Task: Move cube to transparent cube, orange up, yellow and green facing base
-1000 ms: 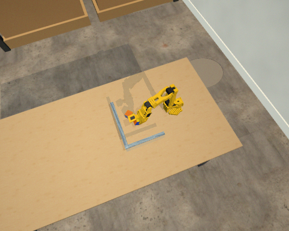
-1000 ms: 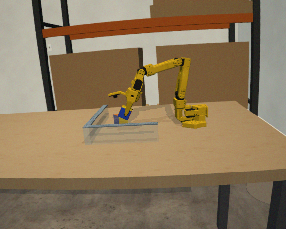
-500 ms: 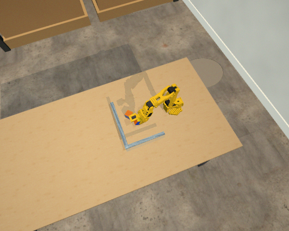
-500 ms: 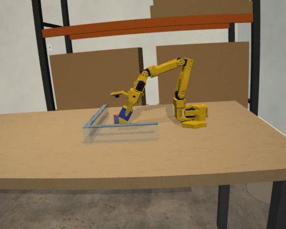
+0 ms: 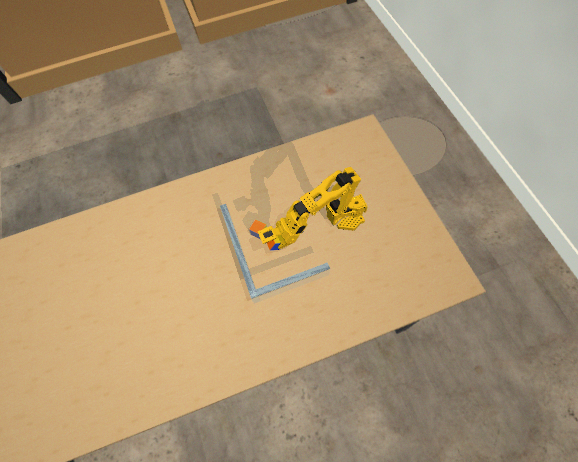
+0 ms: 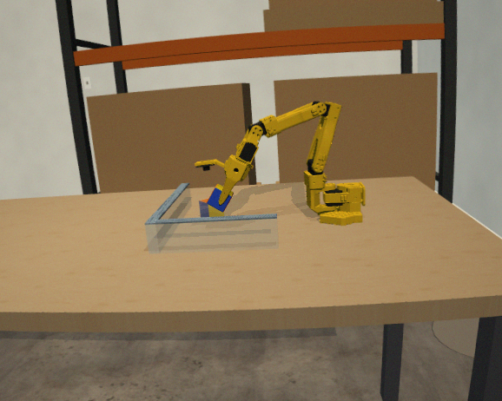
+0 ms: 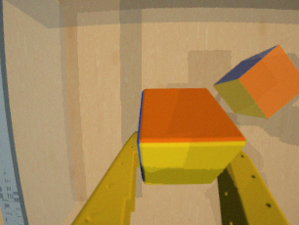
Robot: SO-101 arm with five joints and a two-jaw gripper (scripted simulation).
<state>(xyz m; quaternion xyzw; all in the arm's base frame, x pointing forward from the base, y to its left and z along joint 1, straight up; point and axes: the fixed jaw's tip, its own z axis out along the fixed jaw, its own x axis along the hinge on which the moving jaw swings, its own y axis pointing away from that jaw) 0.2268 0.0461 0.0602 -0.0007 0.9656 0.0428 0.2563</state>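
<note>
The gripper [image 7: 188,191] is clamped on the cube [image 7: 188,132], one yellow finger [image 7: 114,191] on each side, at the middle of the wrist view; the cube's orange face is up and a yellow face is toward the camera. The other cube [image 7: 259,83] sits tilted at upper right, apart from it. A grey L-shaped rail [image 6: 209,218] stands on the table [image 6: 374,260].
</note>
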